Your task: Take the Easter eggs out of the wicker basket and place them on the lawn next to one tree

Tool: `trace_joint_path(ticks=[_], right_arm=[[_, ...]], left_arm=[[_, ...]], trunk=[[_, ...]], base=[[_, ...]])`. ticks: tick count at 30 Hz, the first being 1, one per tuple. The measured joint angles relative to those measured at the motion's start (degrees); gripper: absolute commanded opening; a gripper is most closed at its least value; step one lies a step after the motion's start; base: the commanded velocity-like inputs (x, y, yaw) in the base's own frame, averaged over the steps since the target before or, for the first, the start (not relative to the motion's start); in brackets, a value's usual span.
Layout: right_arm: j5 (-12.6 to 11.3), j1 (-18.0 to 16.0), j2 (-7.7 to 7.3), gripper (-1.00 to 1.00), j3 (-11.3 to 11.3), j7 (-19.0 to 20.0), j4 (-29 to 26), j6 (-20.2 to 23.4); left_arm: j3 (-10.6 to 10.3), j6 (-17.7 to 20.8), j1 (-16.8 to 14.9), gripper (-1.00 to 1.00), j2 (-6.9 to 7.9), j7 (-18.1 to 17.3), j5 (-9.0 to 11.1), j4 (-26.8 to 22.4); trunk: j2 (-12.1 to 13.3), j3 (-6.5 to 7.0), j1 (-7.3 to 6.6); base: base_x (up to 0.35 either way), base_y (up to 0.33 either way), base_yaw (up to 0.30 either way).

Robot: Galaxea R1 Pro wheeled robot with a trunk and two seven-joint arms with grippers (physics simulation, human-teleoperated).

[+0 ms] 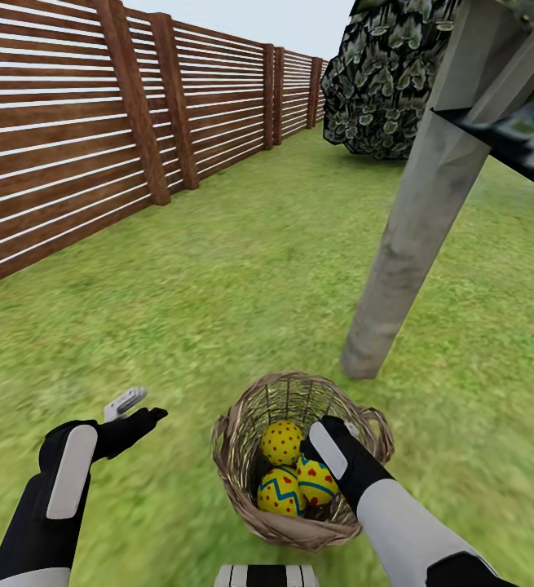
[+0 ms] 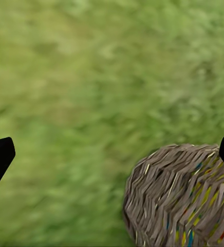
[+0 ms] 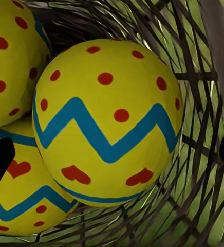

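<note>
Mottled green lawn (image 1: 242,269) is bounded left by slatted fence (image 1: 71,139). Wicker basket (image 1: 242,481) with three Easter eggs (image 1: 283,444) sits near tree (image 1: 405,244). Left gripper (image 1: 136,412) spread apart; right gripper (image 1: 319,456) inside basket, fingers apart.

Head view high, angled down; both wrist views close on shared wicker basket (image 1: 299,456).

Black forearms with white panels, white upper sleeves.

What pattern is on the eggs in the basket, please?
Yellow eggs with blue zigzag bands, red dots and hearts; clearest in the right wrist view.
</note>
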Motion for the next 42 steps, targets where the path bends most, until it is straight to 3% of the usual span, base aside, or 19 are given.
trace_joint_path(ticks=[4, 13, 22, 42], right_arm=[[0.00, 0.04, 0.00, 1.00, 0.00, 0.10, 0.00, 0.00], [0.47, -0.86, -0.09, 1.00, -0.35, 0.70, -0.08, -0.59], [0.33, -1.78, -0.11, 1.00, -0.40, 0.57, 0.10, -3.24], [-0.35, -1.81, -0.09, 1.00, -0.60, 0.52, 0.70, -3.57]], left_arm=[[0.00, 0.00, 0.00, 1.00, -0.02, 0.00, -0.01, 0.00], [-0.09, -0.09, 0.18, 1.00, -0.20, -0.11, 0.44, 0.09], [-0.09, -0.10, 0.18, 1.00, 0.05, -0.10, 3.28, 0.09], [-0.08, -0.09, 0.17, 1.00, 0.15, -0.11, 3.67, 0.10]], trunk=[[-0.05, -0.88, 0.11], [-0.08, -1.32, 0.16], [-0.12, -2.00, 0.23], [-0.38, -6.20, 0.72]], base=[[0.000, 0.000, 0.000], [0.000, 0.000, 0.000], [0.000, 0.000, 0.000], [0.000, 0.000, 0.000]])
